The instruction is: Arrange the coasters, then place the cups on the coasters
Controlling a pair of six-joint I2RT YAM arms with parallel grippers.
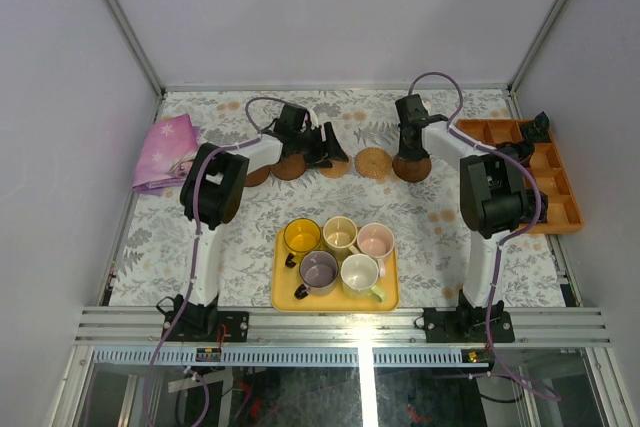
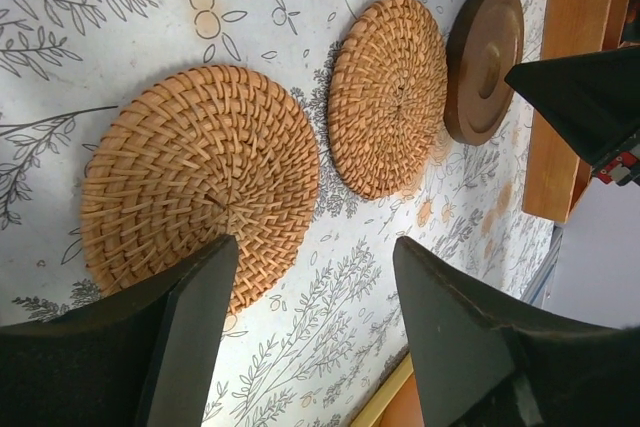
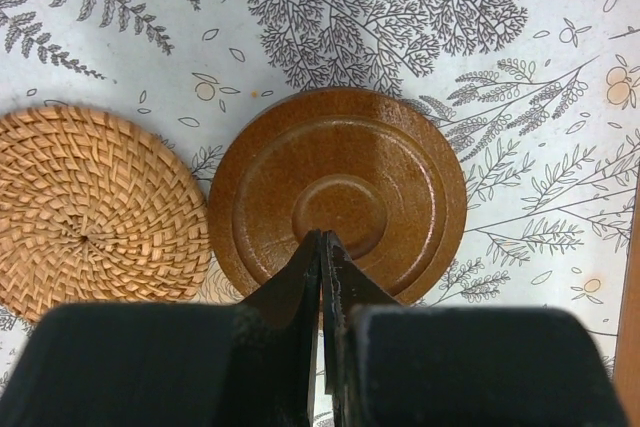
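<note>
Five coasters [image 1: 372, 163] lie in a row across the far part of the table [image 1: 250, 237]; five cups [image 1: 360, 273] stand grouped on a yellow tray [image 1: 335, 300] near its front edge, with an orange tray [image 1: 565, 212] at right.

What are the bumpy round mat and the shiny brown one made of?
The tan coaster looks like woven rattan or straw: braided strands coil out from its centre. The dark brown coaster looks like varnished wood, maybe plastic: smooth, glossy, with raised rings.
</note>
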